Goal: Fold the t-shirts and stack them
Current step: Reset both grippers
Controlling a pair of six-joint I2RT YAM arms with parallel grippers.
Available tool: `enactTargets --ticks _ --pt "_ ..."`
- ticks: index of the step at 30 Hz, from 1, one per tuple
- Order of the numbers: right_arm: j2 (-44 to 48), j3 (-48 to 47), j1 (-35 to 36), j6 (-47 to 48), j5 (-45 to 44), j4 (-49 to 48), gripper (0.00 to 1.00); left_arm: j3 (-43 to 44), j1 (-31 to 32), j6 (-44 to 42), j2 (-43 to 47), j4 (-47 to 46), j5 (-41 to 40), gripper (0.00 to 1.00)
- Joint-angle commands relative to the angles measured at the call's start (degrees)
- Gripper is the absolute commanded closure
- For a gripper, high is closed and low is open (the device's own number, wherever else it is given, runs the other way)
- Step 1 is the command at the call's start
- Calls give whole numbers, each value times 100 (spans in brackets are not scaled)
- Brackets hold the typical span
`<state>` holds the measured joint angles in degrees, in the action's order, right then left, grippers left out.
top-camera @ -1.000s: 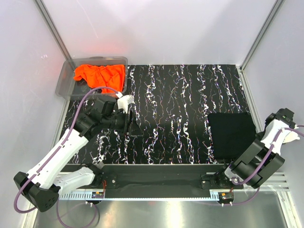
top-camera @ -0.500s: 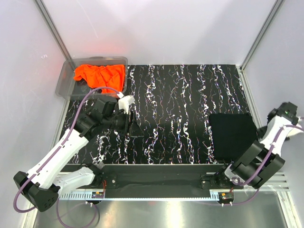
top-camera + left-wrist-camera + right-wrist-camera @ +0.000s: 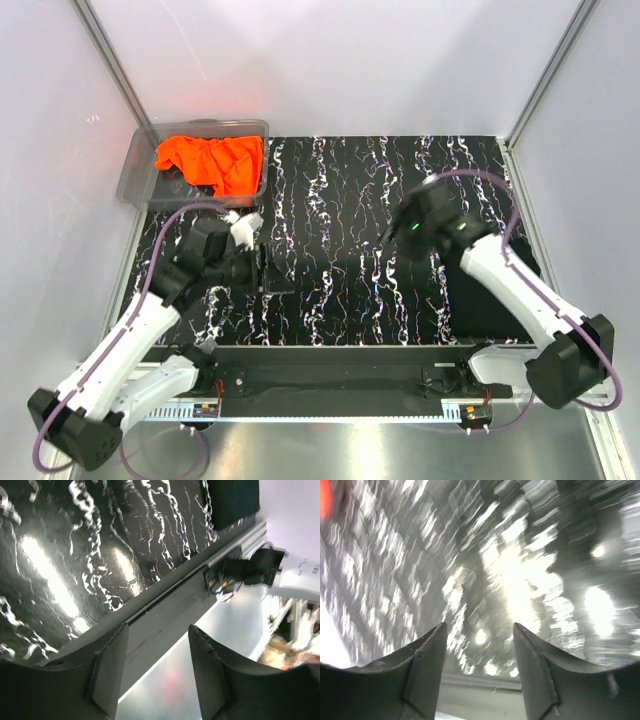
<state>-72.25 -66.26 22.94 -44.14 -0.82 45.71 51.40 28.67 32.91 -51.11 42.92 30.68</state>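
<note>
The folded black tee lies at the right of the table. The orange tee is crumpled in the bin. The left gripper and the right gripper, the latter blurred, both seem spread and empty, well apart from either tee.
</note>
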Motion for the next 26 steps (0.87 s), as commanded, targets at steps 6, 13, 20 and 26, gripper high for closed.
enactTargets --ticks 6,13,20,26 --pt "1211 3017 1354 -1843 1452 -3031 30 -2131 -115 2183 2319 -1388 53 36" --pt "2442 4620 1354 -2317 2207 -4854 16 -3811 -107 3888 5053 -2137 -1 26" --pt "3663 6808 1354 -4022 2551 -7514 0 -4446 -107 4550 5735 -2604 158 17" --pt "5465 6837 1362 -4005 2989 -7505 0 -4857 -107 5573 6016 -5003 570 13"
